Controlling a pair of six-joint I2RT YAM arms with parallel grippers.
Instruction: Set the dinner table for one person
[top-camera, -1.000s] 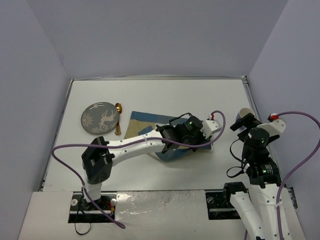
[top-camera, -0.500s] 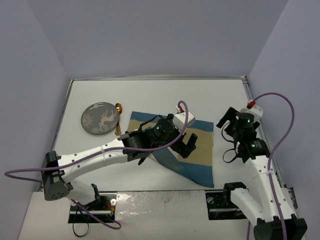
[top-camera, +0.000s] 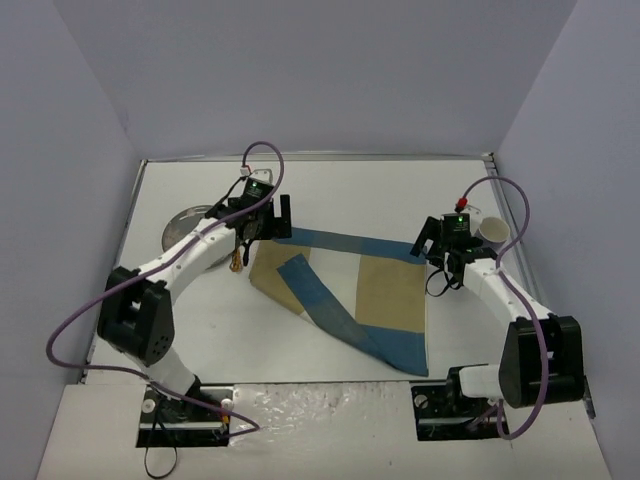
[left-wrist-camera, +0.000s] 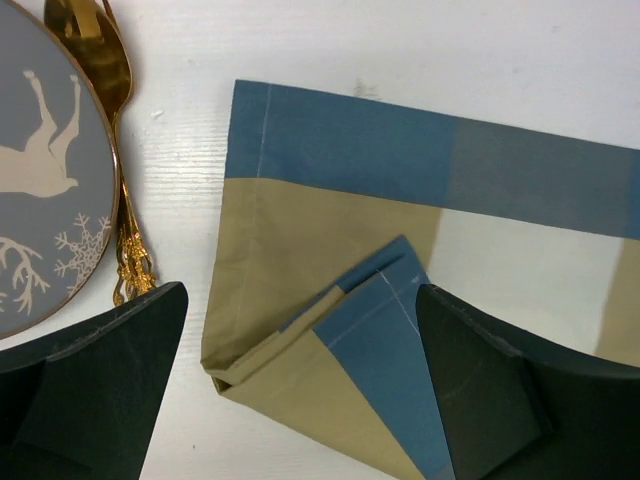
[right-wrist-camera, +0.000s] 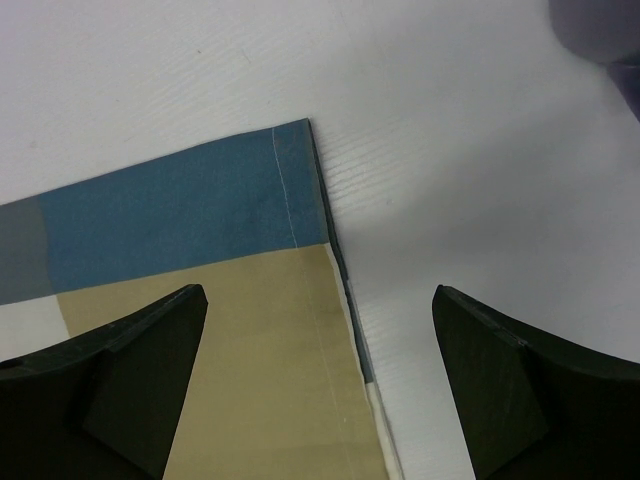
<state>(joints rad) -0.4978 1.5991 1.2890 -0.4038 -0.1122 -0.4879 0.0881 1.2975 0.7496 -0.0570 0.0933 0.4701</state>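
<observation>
Placemat (top-camera: 385, 290) taken as reference. It lies crooked at the middle of the worktop (top-camera: 350, 190), which carries everything in view. The mat is not flat: its left corner is doubled over, with a blue band folded back onto the tan, and the near edge runs at a slant.

Left claw (top-camera: 262, 222): jaws wide, holding nothing, hovering over the folded left corner. In the left wrist view the claw (left-wrist-camera: 300, 290) straddles the flap above the mat (left-wrist-camera: 330, 150).

Right claw (top-camera: 440, 250): also wide and empty, above the mat's far right corner. The right wrist view shows the claw (right-wrist-camera: 320, 295) spanning that corner of the mat (right-wrist-camera: 180, 210) and bare worktop (right-wrist-camera: 450, 150) beside it.

Plate (top-camera: 190, 225), grey with a deer print, sits left of the mat and off it. Gold cutlery (left-wrist-camera: 115, 80) lies between plate (left-wrist-camera: 40, 170) and mat, touching the plate's rim. Cup (top-camera: 493, 232) stands right of the mat, beyond the right claw.

Progress, by my judgement: early. The mat is laid but not yet spread or squared. Plate, cutlery and cup are all to be placed on or beside it.
</observation>
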